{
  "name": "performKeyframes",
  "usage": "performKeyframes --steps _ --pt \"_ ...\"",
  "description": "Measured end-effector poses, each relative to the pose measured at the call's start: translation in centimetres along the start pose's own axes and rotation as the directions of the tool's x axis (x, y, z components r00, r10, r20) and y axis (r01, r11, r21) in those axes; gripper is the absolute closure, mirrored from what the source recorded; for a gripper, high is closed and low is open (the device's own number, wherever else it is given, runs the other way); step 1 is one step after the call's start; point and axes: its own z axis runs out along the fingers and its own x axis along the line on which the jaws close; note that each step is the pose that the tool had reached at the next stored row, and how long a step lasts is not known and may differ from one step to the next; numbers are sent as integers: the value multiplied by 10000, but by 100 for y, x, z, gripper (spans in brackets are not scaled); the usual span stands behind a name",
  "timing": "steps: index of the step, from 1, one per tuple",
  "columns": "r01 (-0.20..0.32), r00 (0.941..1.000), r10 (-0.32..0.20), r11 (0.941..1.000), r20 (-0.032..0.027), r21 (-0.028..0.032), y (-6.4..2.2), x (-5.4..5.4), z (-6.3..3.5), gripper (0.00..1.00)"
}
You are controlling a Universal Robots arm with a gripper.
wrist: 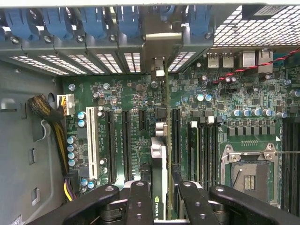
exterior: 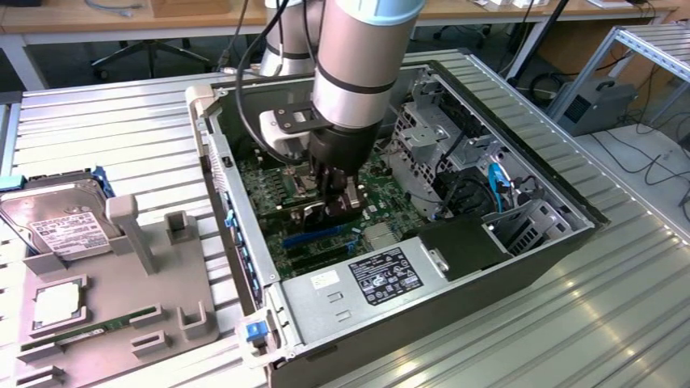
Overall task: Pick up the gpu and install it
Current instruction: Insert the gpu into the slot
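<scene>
My gripper (exterior: 330, 196) is lowered inside the open computer case (exterior: 561, 202), above the green motherboard (exterior: 270, 182). It is shut on the gpu (exterior: 347, 196), which stands on edge between the fingers. In the wrist view the gpu (wrist: 158, 159) shows edge-on as a thin card running away from my gripper (wrist: 161, 194). Its silver bracket (wrist: 159, 44) sits up against the slotted rear panel. The card's lower edge lies along the board between the black expansion slots (wrist: 125, 140); I cannot tell whether it is seated in one.
A grey fixture tray (exterior: 119, 299) at the exterior view's left holds a silver hard drive (exterior: 60, 222) and a green memory stick (exterior: 76, 333). The power supply (exterior: 361, 283), drive cage (exterior: 431, 133), cables (wrist: 47, 112) and CPU socket (wrist: 248, 173) crowd the case.
</scene>
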Motion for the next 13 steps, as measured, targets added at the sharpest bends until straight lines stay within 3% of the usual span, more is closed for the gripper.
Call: performKeyframes --steps 13 --pt "-28 10000 28 10000 12 1 1 -15 3 73"
